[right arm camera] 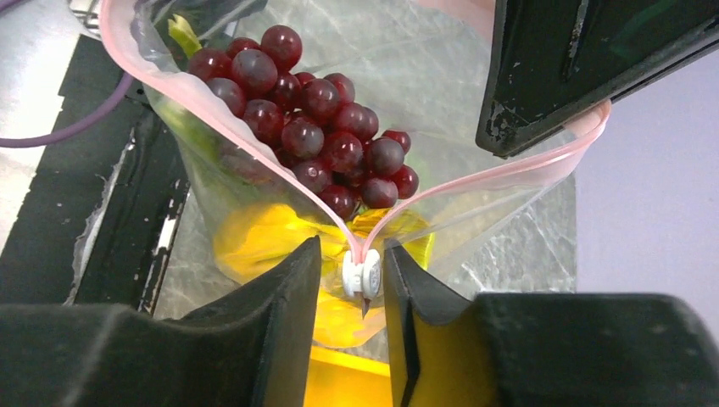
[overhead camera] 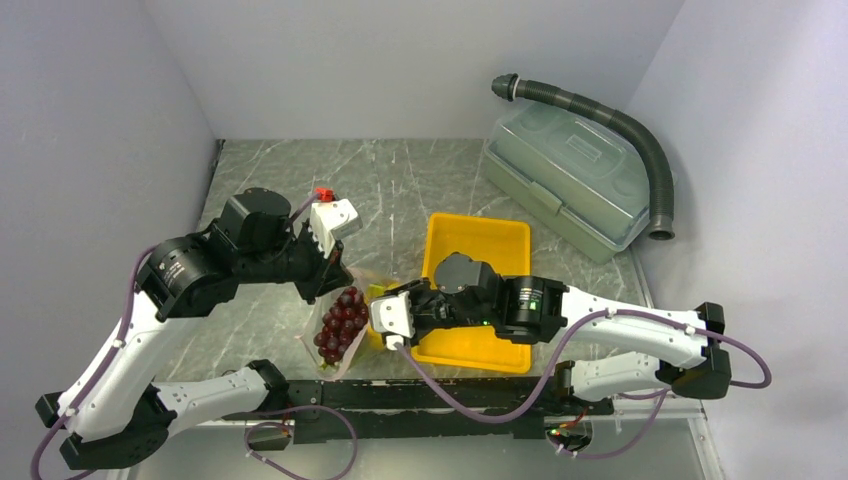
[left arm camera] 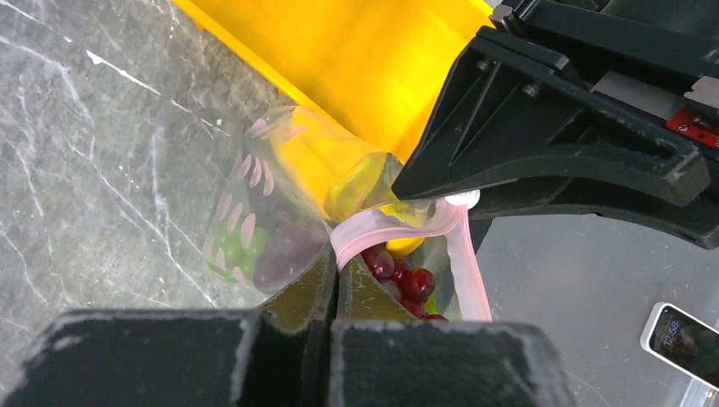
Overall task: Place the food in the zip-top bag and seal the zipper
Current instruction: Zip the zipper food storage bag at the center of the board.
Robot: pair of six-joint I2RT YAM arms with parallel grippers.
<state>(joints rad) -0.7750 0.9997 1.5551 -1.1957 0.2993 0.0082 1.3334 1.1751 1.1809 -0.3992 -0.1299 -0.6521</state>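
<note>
The zip-top bag [overhead camera: 318, 352] stands between both arms with its mouth spread open. Inside it lies food: dark red grapes [right arm camera: 314, 110], a yellow banana [right arm camera: 263, 237], and green and purple pieces [left arm camera: 254, 250]. My left gripper [left arm camera: 339, 259] is shut on the pink zipper [left arm camera: 390, 227] at one end of the mouth. My right gripper [right arm camera: 353, 246] is at the other end, its fingers [right arm camera: 288, 288] on either side of the white slider [right arm camera: 362, 275]. The right finger is against the slider, but a small gap remains on the left. In the top view the left gripper [overhead camera: 335, 283] and the right gripper [overhead camera: 372, 312] face each other across the bag.
The yellow tray [overhead camera: 500, 235] sits right of the bag, partly under the right arm. A translucent lidded box [overhead camera: 570, 180] and a grey corrugated hose [overhead camera: 640, 150] lie at the back right. A phone [left arm camera: 678, 335] lies on the table near the front.
</note>
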